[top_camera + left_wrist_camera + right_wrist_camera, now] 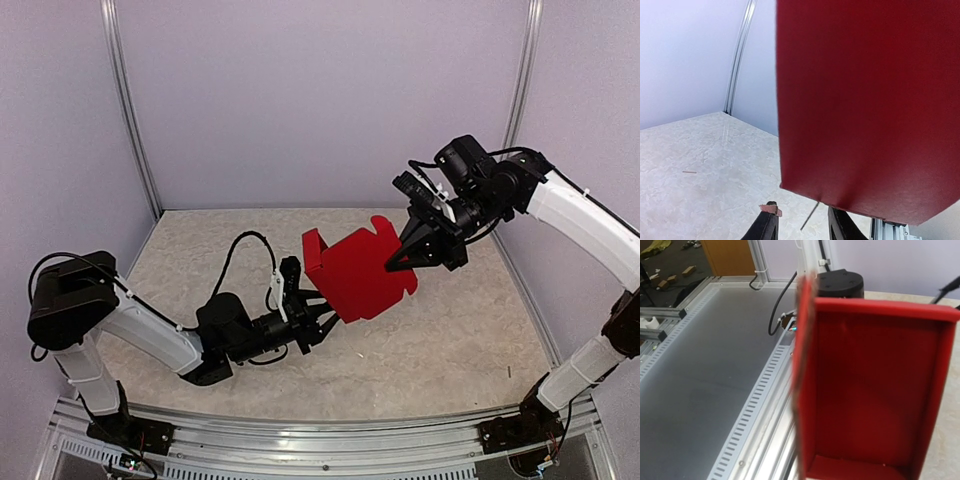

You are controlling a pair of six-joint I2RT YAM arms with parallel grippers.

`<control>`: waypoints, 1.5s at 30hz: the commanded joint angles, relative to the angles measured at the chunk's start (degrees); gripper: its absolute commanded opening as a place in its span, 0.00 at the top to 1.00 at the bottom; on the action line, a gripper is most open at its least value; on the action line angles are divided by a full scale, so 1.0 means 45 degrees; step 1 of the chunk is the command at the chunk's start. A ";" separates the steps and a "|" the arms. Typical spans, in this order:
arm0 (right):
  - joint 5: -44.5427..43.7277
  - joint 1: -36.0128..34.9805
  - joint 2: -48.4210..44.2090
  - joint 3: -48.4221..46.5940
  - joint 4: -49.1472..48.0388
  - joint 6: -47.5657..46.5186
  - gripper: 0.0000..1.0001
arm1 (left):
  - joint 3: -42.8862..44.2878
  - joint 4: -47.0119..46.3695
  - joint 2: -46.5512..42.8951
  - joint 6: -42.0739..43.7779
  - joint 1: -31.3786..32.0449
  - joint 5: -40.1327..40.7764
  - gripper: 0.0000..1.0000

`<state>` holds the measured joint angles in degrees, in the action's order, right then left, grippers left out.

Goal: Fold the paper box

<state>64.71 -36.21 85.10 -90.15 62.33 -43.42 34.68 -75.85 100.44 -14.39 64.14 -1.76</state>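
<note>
The paper box (pixel 360 275) is bright red card, partly folded, with raised side walls and a notched flap at its top. It hangs above the middle of the table between both arms. My right gripper (pixel 398 264) is shut on its right edge; in the right wrist view the box (pixel 875 390) shows its hollow inside and hides my fingers. My left gripper (pixel 318 318) is at the box's lower left edge. In the left wrist view the left gripper (pixel 805 220) has its jaws apart, and the card (pixel 865 100) sits just above the right finger (pixel 842 226).
The marbled tabletop (pixel 450 350) is walled by pale panels with metal posts (pixel 135 120). An aluminium rail (pixel 320 445) runs along the near edge and also shows in the right wrist view (pixel 760 405). A small wood sliver (pixel 689 172) lies on the table.
</note>
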 commanded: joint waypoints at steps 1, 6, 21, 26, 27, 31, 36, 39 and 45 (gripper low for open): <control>0.0163 0.0135 -0.0351 0.0145 -0.0034 0.0151 1.00 | 0.0240 0.0197 0.0322 -0.0045 -0.0043 0.0664 0.65; 0.0180 0.0155 -0.0334 0.0189 -0.0076 0.0205 1.00 | 0.0227 -0.0427 0.0427 0.0197 -0.0024 -0.0517 0.75; 0.0004 0.0427 -0.0409 0.0418 -0.0321 0.0257 1.00 | -0.1573 0.0861 -0.0988 0.0235 -0.0160 0.1020 1.00; -0.0322 0.0448 -0.0424 0.0551 -0.0552 0.0274 1.00 | -0.2917 0.2991 -0.2540 -0.0729 -0.0645 0.2226 1.00; -0.0759 0.0448 -0.0431 0.0667 -0.0796 0.0440 1.00 | -0.3069 0.3661 -0.2830 -0.0977 -0.0821 0.2771 0.96; -0.3703 0.0292 -0.0461 0.1239 -0.2089 0.1205 1.00 | -0.2301 0.8664 -0.4761 -0.2333 -0.1882 0.5503 0.47; -0.8329 -0.1225 -0.0586 0.1981 -0.1666 -0.0553 1.00 | 0.0026 1.4608 -0.6121 -0.2942 -0.3095 0.6833 0.31; -1.0701 -0.2739 -0.0751 0.2905 -0.1402 -0.1609 1.00 | 0.0392 1.5418 -0.6421 -0.2621 -0.3213 0.5780 0.29; -1.4884 -0.5580 -0.0080 0.4582 -0.1498 -0.3063 1.00 | 0.1549 1.7608 -0.5965 -0.3053 -0.3474 0.3966 0.27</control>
<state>15.09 -55.46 83.37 -72.97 54.65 -51.18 37.87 -10.22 71.72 -25.69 49.71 20.40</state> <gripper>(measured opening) 0.009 0.725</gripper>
